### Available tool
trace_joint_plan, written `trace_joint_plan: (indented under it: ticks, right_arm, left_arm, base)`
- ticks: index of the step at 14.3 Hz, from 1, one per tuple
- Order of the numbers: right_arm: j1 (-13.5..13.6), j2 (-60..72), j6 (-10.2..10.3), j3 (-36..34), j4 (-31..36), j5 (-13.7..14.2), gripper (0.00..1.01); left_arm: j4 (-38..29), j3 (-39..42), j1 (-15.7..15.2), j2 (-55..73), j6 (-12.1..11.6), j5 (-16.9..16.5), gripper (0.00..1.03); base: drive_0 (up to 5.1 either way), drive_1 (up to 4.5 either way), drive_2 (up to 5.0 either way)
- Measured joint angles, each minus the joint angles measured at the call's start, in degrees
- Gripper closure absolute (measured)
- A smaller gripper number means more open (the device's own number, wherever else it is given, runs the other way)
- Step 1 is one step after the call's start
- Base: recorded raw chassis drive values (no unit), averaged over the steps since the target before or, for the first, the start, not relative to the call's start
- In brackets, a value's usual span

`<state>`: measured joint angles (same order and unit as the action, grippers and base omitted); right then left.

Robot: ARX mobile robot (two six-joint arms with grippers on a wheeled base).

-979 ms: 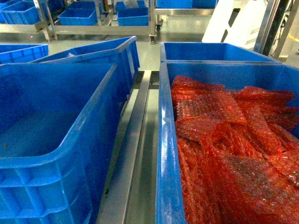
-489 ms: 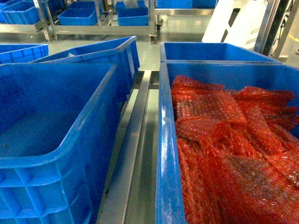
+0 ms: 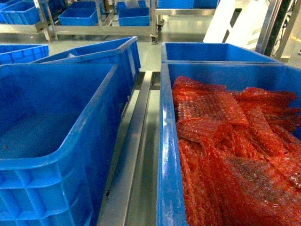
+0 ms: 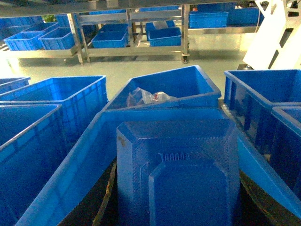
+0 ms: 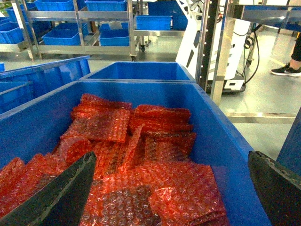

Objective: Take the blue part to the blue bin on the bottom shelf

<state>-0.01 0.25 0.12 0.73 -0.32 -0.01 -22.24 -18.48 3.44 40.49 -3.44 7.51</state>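
Head view: neither gripper is showing. An empty blue bin point(image 3: 51, 132) is sitting on the left, and a second bin point(image 3: 165, 155) on the right is holding red bubble-wrap sheets point(image 3: 230, 155). A steel rail point(image 3: 134, 155) is running between them. More bins on a distant rack point(image 3: 101, 29) are standing across the floor. No bottom shelf or target bin can be told apart here.

Left wrist view: a blue part point(image 4: 181, 174), flat, ribbed and moulded with bevelled corners, is filling the lower frame, lying in or held just above a blue bin; which, I cannot tell. Dark edges low at either side may be the left gripper's fingers, but whether it is gripping cannot be told. A tilted bin point(image 4: 169, 89) behind is holding a clear bag point(image 4: 148, 97).

Right wrist view: the right gripper point(image 5: 174, 188) is hanging wide apart over the bubble wrap, holding nothing.

Judgement: the task is looking early, at pickup or just after. The next move is calling for a confirmed grasp on the part, then locating the lowest shelf's bin.
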Motion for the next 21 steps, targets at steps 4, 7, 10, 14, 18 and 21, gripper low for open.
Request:
trace_joint_plan:
  ticks: [4,7,10,14,18,21]
  right_arm:
    - [0.00,0.00,0.00,0.00,0.02,0.00,0.03]
    - [0.00,0.00,0.02,0.00,0.02,0.00,0.03]
    - [0.00,0.00,0.02,0.00,0.02,0.00,0.03]
    - [0.00,0.00,0.02,0.00,0.02,0.00,0.03]
    - [0.00,0.00,0.02,0.00,0.02,0.00,0.03]
    - [0.00,0.00,0.02,0.00,0.02,0.00,0.03]
  left_arm:
    - [9.75,-2.80,3.58,2.10,0.02,10.47,0.59]
    - [1.84,-8.63,2.36,14.34,1.70,7.58,0.59]
    - [-1.66,-11.65,0.96,27.26,3.58,6.36,0.59]
    - [-1.09,-13.33,2.10,26.10,4.20,5.22,0.22]
    - [1.62,-13.31,2.36,25.24,5.44,5.33,0.06]
    - [1.62,-13.31,2.36,25.22,6.05,5.33,0.05]
  base:
    - [0.0,0.00,0.0]
    - [0.0,0.00,0.0]
    - [0.0,0.00,0.0]
    - [0.0,0.00,0.0]
    - [0.0,0.00,0.0]
    - [0.0,0.00,0.0]
